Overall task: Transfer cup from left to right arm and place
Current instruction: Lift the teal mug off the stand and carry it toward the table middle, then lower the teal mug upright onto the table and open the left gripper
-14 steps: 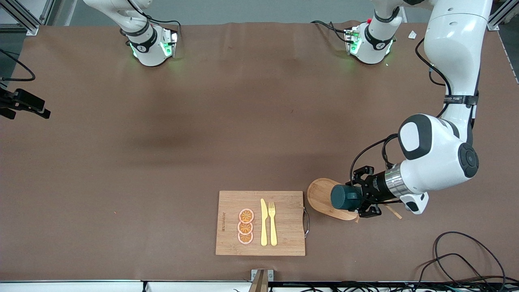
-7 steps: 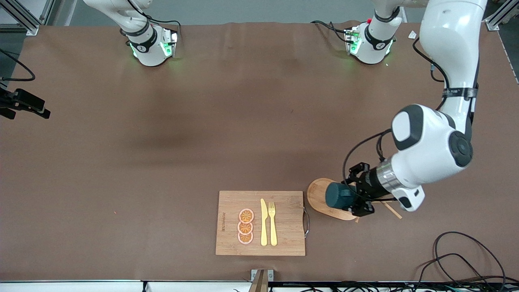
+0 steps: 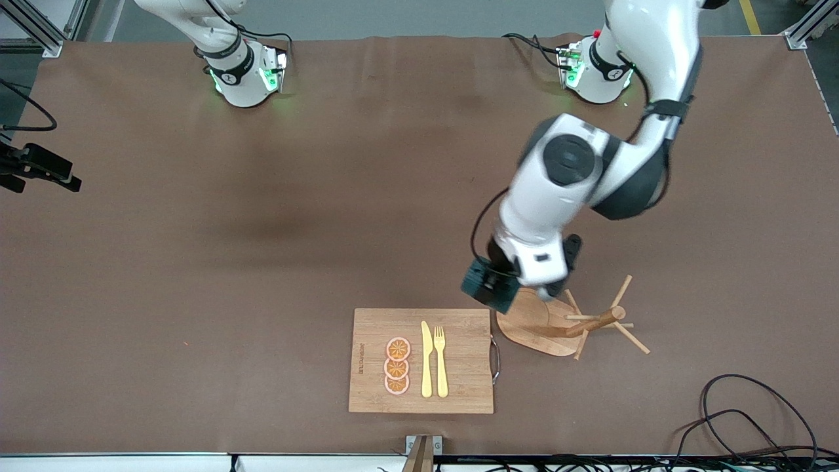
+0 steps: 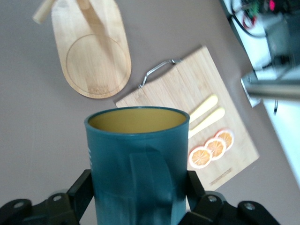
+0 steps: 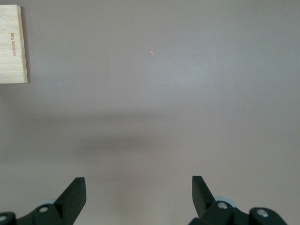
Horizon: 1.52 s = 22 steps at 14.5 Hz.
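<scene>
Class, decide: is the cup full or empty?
Empty: the left wrist view looks into the cup and shows only bare yellowish inside wall.

A dark teal cup (image 4: 136, 161) is showing a mustard-yellow inside. Three orange slices (image 3: 397, 366) with pink rims are lying by a pale yellow knife (image 3: 427, 360) and fork (image 3: 440, 360) on a light bamboo board (image 3: 459, 341), over a brown tablecloth (image 3: 262, 216).

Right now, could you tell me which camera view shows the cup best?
The left wrist view: the cup fills it, clamped in the left gripper. The front view shows only part of it beneath the arm; the right wrist view shows none.
</scene>
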Motion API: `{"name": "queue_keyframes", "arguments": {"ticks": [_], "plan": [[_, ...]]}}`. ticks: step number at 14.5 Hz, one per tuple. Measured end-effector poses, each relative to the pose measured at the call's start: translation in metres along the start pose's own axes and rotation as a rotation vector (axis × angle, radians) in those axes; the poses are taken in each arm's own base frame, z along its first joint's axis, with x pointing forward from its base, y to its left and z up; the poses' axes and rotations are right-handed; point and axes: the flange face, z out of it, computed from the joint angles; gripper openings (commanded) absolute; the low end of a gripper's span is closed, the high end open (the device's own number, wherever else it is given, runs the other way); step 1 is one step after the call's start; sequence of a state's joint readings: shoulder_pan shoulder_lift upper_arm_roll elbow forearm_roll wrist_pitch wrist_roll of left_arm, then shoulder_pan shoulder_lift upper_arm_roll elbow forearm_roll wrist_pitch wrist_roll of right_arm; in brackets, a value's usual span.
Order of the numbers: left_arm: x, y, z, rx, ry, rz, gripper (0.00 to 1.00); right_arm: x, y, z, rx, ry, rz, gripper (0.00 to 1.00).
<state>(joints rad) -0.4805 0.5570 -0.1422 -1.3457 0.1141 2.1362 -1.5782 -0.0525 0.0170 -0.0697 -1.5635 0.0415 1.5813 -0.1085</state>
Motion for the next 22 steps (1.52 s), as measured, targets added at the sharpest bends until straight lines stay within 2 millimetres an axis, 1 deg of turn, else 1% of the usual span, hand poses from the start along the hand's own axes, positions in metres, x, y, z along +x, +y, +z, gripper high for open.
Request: {"name": "queue_keyframes", "arguments": {"ticks": [2,3,5,7,10,12,14,16,18,20,22], "plan": [[-0.059,-0.002,0.012,0.012,0.089,0.153,0.69,0.0,0.0,0.0,0.0,0.0,-0.003,1.0],[-0.089,-0.004,0.021,0.018,0.132,0.22,0.69,0.0,0.0,0.0,0.0,0.0,-0.004,1.0],[-0.144,-0.014,0.044,0.027,0.223,0.338,0.69,0.0,0.001,0.0,0.0,-0.002,-0.005,1.0],[-0.194,-0.028,0.072,0.025,0.348,0.487,0.69,-0.001,0.001,0.001,0.001,-0.011,-0.007,1.0],[-0.261,-0.054,0.116,-0.006,0.515,0.664,0.69,-0.002,0.001,0.001,0.002,-0.014,-0.009,1.0],[-0.297,-0.075,0.15,-0.041,0.635,0.77,0.69,-0.002,0.002,0.001,0.002,-0.014,-0.009,1.0],[-0.318,-0.094,0.184,-0.093,0.756,0.857,0.69,-0.002,0.002,0.001,0.002,-0.014,-0.01,1.0],[-0.329,-0.109,0.217,-0.17,0.867,0.939,0.69,-0.002,0.002,0.001,0.002,-0.014,-0.011,1.0],[-0.333,-0.121,0.247,-0.275,0.935,0.955,0.69,-0.002,0.002,0.001,0.002,-0.015,-0.012,1.0],[-0.34,-0.132,0.267,-0.368,0.958,0.95,0.69,-0.002,0.002,0.001,0.002,-0.015,-0.012,1.0],[-0.35,-0.142,0.279,-0.437,0.962,0.953,0.69,-0.002,0.003,0.001,0.002,-0.015,-0.012,1.0]]}}
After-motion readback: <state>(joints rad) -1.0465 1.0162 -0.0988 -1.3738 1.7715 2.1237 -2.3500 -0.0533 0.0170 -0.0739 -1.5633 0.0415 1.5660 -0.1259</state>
